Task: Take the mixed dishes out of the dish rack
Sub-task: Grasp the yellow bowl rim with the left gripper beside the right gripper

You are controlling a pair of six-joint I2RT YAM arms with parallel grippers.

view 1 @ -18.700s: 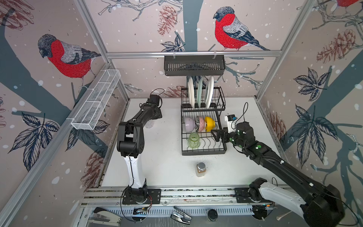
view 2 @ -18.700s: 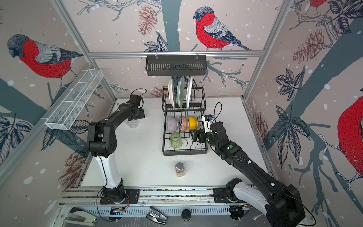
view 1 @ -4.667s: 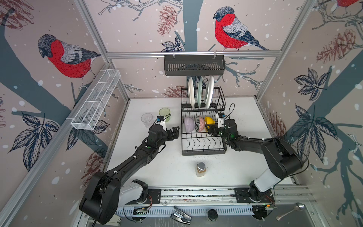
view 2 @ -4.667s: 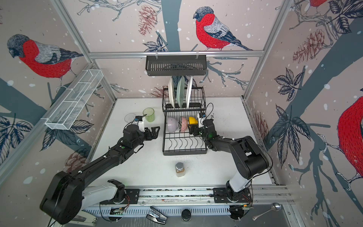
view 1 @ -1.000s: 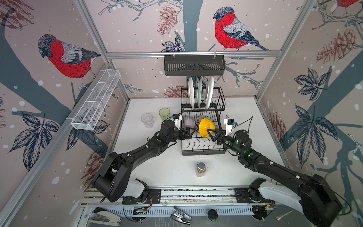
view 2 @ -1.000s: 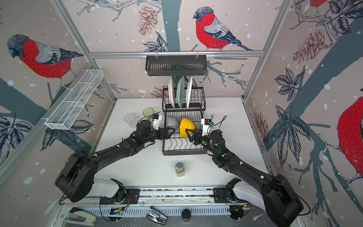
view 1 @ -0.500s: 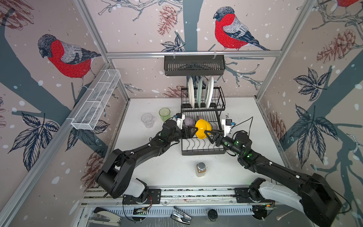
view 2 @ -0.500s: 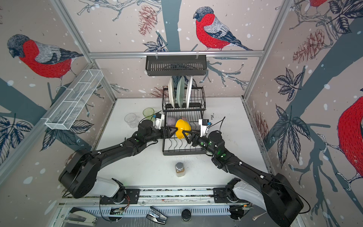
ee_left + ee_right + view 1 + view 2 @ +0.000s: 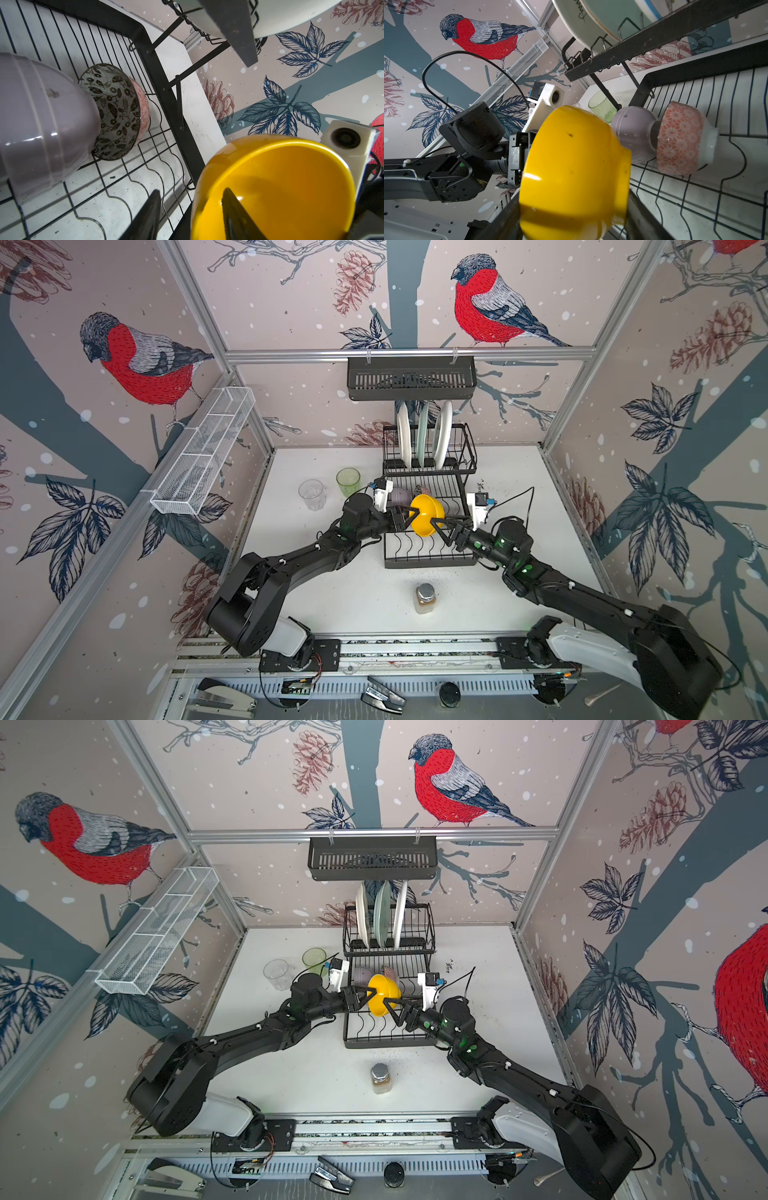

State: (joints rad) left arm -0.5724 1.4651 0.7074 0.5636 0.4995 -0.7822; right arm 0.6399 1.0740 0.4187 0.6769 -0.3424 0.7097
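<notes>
Above the rack's (image 9: 428, 561) lower tier, the right gripper (image 9: 437, 529) grips the yellow bowl (image 9: 426, 519), clear of the wires. The left gripper (image 9: 412, 517) straddles its rim, one finger inside, one outside with a gap, not yet clamped.
</notes>
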